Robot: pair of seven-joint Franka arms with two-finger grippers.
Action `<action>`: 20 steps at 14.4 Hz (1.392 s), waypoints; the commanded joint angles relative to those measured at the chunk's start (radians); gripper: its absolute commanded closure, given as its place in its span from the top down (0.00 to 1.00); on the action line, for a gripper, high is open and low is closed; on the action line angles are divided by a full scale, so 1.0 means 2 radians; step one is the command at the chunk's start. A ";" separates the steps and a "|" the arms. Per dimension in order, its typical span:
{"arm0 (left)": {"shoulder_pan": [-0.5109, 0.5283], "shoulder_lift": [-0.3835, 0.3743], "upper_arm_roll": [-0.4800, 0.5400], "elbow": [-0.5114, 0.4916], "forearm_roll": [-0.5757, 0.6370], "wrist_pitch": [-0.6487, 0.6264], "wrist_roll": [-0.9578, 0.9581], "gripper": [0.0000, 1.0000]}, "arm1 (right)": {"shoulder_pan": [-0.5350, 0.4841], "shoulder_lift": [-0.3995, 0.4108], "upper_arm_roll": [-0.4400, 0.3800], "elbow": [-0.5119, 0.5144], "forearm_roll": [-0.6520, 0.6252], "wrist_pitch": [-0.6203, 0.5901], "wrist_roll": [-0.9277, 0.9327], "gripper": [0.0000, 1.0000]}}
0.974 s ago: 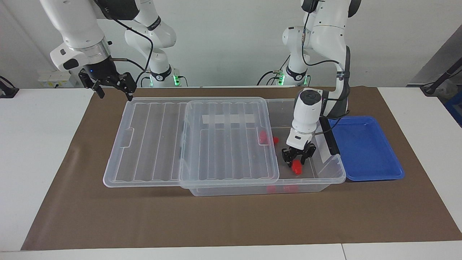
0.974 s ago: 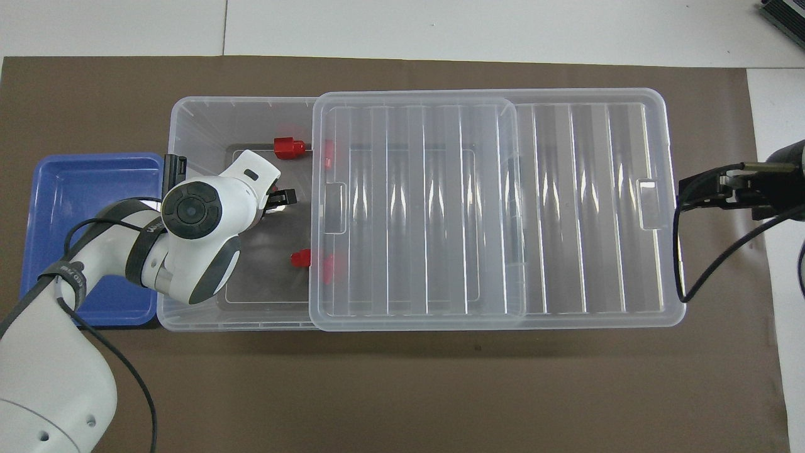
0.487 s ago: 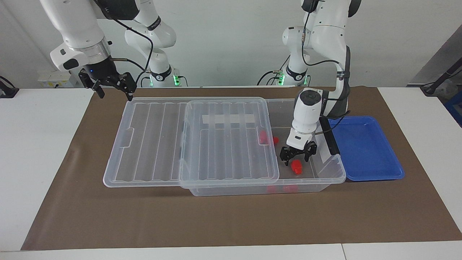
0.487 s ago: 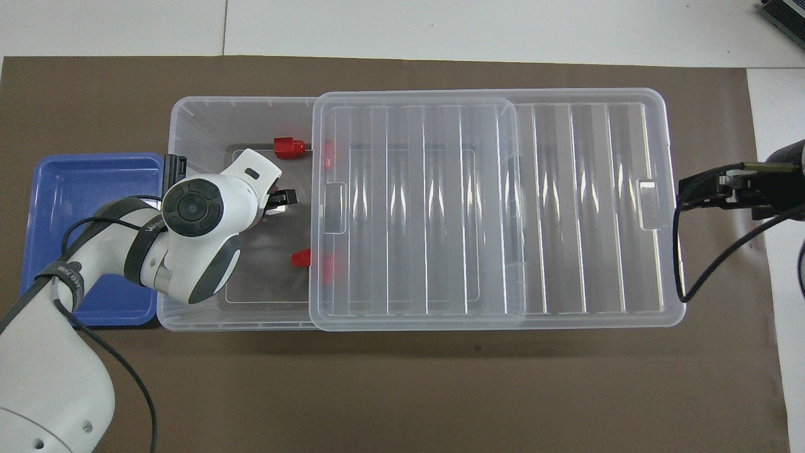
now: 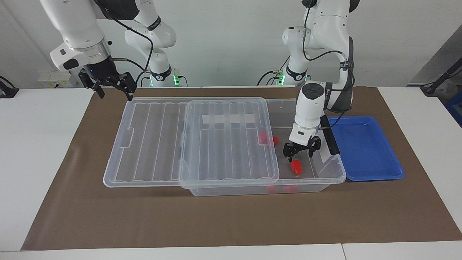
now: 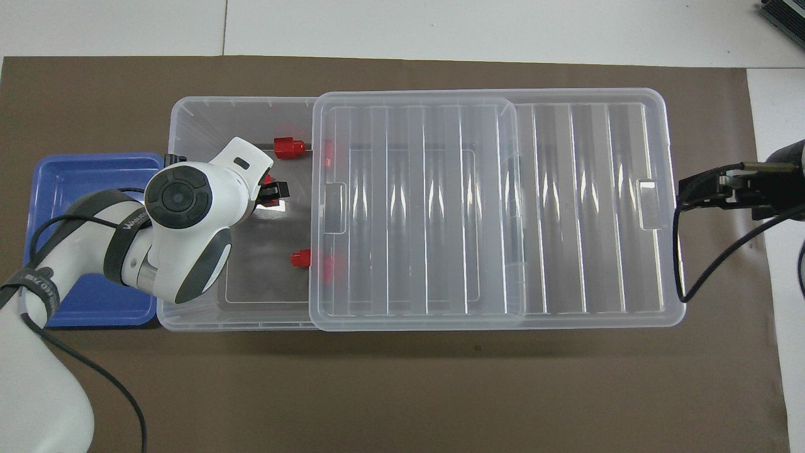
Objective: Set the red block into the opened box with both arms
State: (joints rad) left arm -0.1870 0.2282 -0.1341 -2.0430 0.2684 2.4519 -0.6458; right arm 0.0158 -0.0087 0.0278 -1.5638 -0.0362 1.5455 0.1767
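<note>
The box (image 5: 337,169) (image 6: 188,107) stands mid-table. Its ribbed clear lid (image 5: 162,144) (image 6: 566,207) is slid toward the right arm's end, leaving the end by the left arm uncovered. A red block (image 5: 296,167) (image 6: 268,182) lies on the box floor. My left gripper (image 5: 299,155) (image 6: 275,194) hangs open just above it, not touching it. A second red block (image 5: 275,140) (image 6: 302,258) lies nearer the robots, partly under the lid. A third (image 6: 289,148) rests by the box wall farthest from the robots. My right gripper (image 5: 114,94) (image 6: 682,194) waits open over the mat beside the lid's end.
A shallow blue tray (image 5: 364,148) (image 6: 63,189) sits against the box at the left arm's end, with nothing in it. A black bar handle (image 5: 330,139) runs along that end of the box. Brown mat covers the table around the box.
My left gripper has lifted a little off the red block, which stays on the box floor. The right arm, lid and other blocks have not moved.
</note>
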 commanded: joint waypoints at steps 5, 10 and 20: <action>-0.001 -0.033 -0.002 0.017 -0.047 -0.071 -0.005 1.00 | -0.014 -0.002 0.001 -0.002 -0.002 -0.001 0.001 1.00; 0.000 -0.051 -0.002 0.088 -0.075 -0.204 0.000 1.00 | -0.019 -0.003 0.001 -0.016 -0.002 0.032 -0.008 0.36; 0.122 -0.119 0.011 0.171 -0.108 -0.379 0.295 1.00 | -0.076 -0.003 0.001 -0.122 0.001 0.213 -0.023 0.00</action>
State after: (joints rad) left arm -0.0094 0.0406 -0.1126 -1.6949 0.0812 1.7443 -0.2187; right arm -0.1045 -0.0110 0.0211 -1.7476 -0.0361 1.8841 0.1536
